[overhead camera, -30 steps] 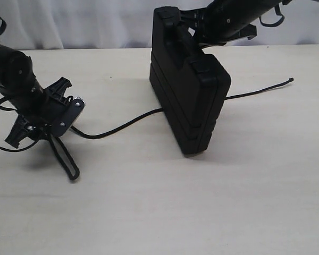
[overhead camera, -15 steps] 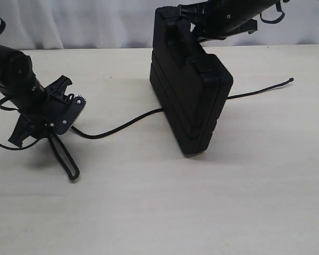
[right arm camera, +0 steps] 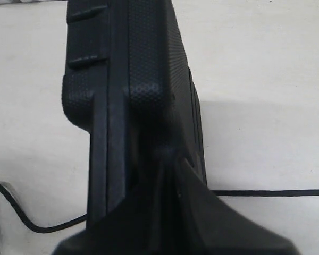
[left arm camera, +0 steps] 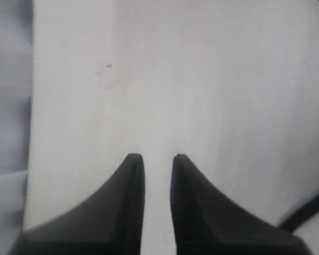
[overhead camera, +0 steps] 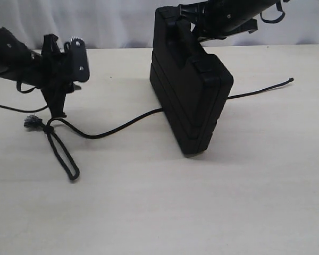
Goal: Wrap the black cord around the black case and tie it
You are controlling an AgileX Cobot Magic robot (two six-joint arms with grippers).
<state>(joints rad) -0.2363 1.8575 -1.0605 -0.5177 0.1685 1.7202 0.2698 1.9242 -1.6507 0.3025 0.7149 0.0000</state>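
Observation:
The black case stands tilted on one long edge in the middle of the table, and my right gripper is shut on its top end. In the right wrist view the case fills the centre in front of that gripper. The black cord runs along the table under the case. Its plain end lies at the right and its looped end, with a frayed knot, at the left. My left gripper hangs just above the knot, jaws narrowly open with only bare table between them.
A pale curtain closes off the far edge of the light table. A thin robot cable trails from the left arm over the table's left side. The cord's loop lies towards the front left.
My left arm has lifted and swung towards the back, uncovering the cord's knot, and its jaws have narrowed. The case and the right gripper have stayed put.

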